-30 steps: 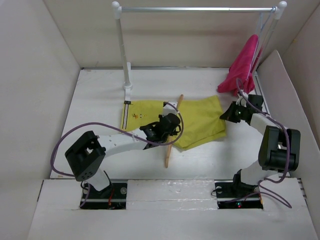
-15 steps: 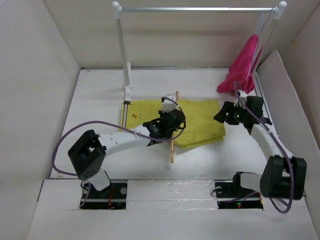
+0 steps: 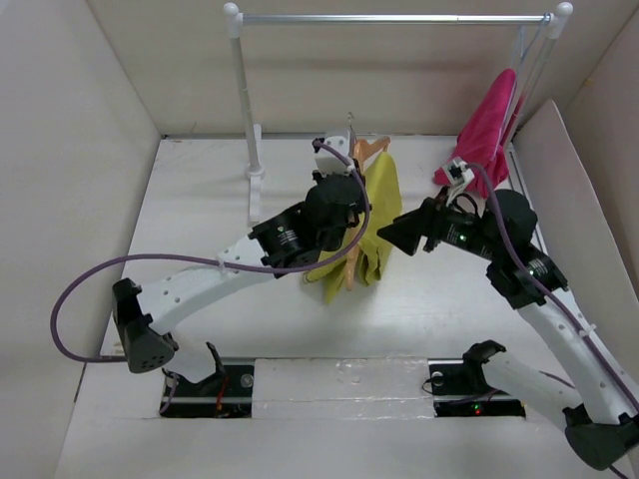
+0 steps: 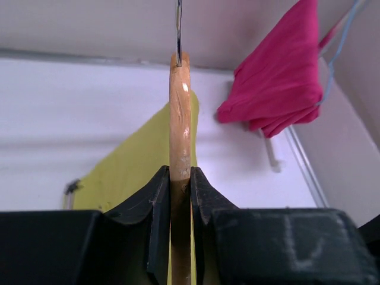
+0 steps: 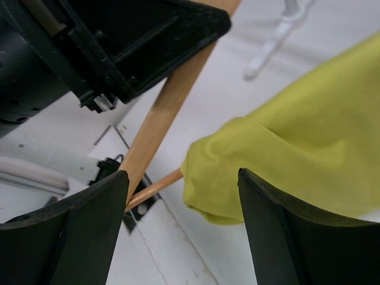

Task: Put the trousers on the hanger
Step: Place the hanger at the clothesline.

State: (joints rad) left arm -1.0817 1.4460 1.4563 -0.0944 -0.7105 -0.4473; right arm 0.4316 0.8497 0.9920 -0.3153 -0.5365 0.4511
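My left fingers (image 3: pixel 349 186) hold the hanger (image 3: pixel 371 148) up above the white surface (image 3: pixel 200 200), its hook uppermost. The trousers (image 3: pixel 371 225) hang draped over it in a long yellow-green fold. My right fingers (image 3: pixel 395 233) point at the cloth's right edge, just beside it; I cannot tell whether they touch. Behind, a pink garment (image 3: pixel 489 125) hangs from the rail (image 3: pixel 399 18).

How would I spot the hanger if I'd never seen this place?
Find the tall white-and-silver clothes rail at the back; just in front of it, the left hand holds something up in the air. That is the hanger: a light wooden triangle with a thin metal hook, with yellow-green trousers draped over it. The pink garment hangs apart, by the rail's right end.
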